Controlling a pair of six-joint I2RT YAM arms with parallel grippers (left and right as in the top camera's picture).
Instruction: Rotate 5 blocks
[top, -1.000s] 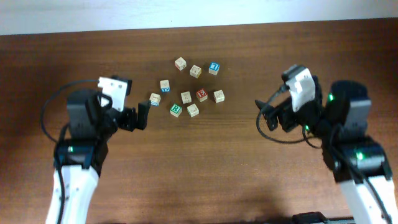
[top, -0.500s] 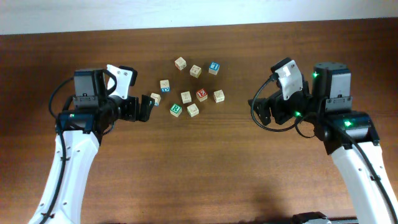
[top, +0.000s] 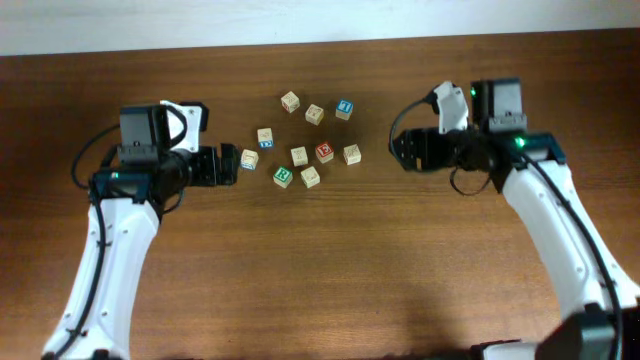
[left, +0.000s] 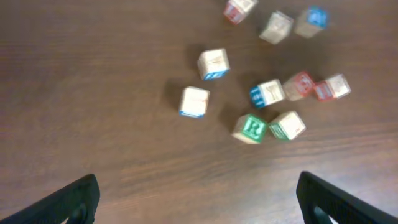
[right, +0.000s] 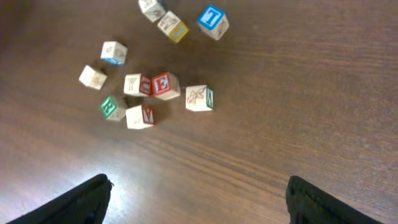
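blocks (top: 300, 156): pale wood cubes, clustered mid-table between claws; tan faces' letters illegible
R block (top: 283, 177): green face
E block (top: 325, 152): red face
left claw (top: 228, 164): spread, empty
right claw (top: 400, 150): spread, empty; tips cropped in wrist view
table (top: 320, 280): dark wood grain

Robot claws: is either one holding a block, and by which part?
Nothing is held. The left gripper and right gripper both stand open, clear of the blocks.
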